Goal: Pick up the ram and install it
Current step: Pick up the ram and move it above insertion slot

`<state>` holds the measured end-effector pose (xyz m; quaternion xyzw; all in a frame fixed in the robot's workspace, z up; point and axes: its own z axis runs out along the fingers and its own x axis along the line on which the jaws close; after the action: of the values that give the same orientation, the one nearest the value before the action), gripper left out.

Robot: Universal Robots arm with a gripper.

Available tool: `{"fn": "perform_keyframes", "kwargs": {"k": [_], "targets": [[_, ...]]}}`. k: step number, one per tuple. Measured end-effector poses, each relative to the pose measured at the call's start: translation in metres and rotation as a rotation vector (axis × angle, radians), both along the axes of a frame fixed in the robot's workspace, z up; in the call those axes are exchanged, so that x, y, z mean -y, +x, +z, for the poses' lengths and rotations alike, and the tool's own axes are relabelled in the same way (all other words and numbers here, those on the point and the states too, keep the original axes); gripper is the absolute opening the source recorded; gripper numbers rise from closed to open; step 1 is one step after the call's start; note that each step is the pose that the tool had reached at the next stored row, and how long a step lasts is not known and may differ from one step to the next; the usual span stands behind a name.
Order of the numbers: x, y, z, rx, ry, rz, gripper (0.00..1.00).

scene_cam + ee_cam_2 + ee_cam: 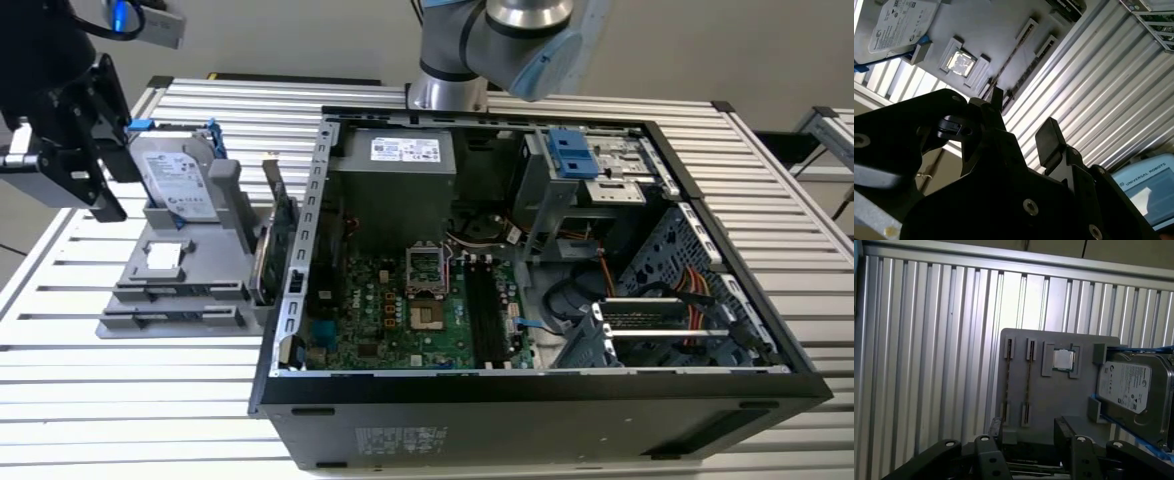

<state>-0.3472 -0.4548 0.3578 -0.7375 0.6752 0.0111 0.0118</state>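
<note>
The ram shows as two thin dark sticks seen edge-on, one (1029, 380) beside the other (1008, 376), standing in the end slots of a grey holder (1064, 400). In the second wrist view one ram stick (1010, 60) runs between its slot ends. My gripper (1029, 432) hangs above the holder's edge, apart from the sticks, open with nothing between its black fingers (1051, 140). In the exterior view the gripper (94, 190) is high over the holder (174, 300) at that view's left. The black motherboard slots (487, 310) lie inside the open computer case (534, 390).
A silver hard drive in a blue frame (174, 180) stands upright on the holder, with a processor chip (1063, 360) lying flat beside it. An upright green card (267, 250) stands between holder and case. The ribbed metal table (120, 400) carries everything.
</note>
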Motion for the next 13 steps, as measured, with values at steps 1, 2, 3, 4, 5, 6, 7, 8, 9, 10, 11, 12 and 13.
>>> {"fn": "perform_keyframes", "kwargs": {"k": [1, 2, 3, 4, 5, 6, 7, 8, 9, 10, 11, 12, 13], "targets": [[0.0000, 0.0000, -0.0007, 0.0000, 0.0001, 0.000, 1.00], [0.0000, 0.0000, -0.0013, 0.0000, 0.0000, 0.000, 1.00], [0.0000, 0.0000, -0.0019, -0.0001, 0.0000, 0.000, 1.00], [0.0000, 0.0000, -0.0025, 0.0000, 0.0000, 0.000, 1.00], [0.0000, 0.0000, -0.0031, 0.0000, 0.0000, 0.000, 1.00], [0.0000, 0.0000, -0.0037, 0.0001, 0.0001, 0.000, 1.00], [0.0000, 0.0000, -0.0043, 0.0000, 0.0000, 0.000, 1.00], [0.0000, 0.0000, -0.0048, 0.0000, 0.0000, 0.000, 1.00], [0.0000, 0.0000, -0.0054, -0.0001, -0.0001, 0.000, 1.00], [0.0000, 0.0000, -0.0060, 0.0000, 0.0000, 0.000, 1.00], [0.0000, 0.0000, -0.0067, 0.0000, 0.0001, 0.000, 1.00], [0.0000, 0.0000, -0.0073, 0.0000, 0.0000, 0.000, 1.00], [0.0000, 0.0000, -0.0078, 0.0000, 0.0000, 0.000, 1.00]]}}
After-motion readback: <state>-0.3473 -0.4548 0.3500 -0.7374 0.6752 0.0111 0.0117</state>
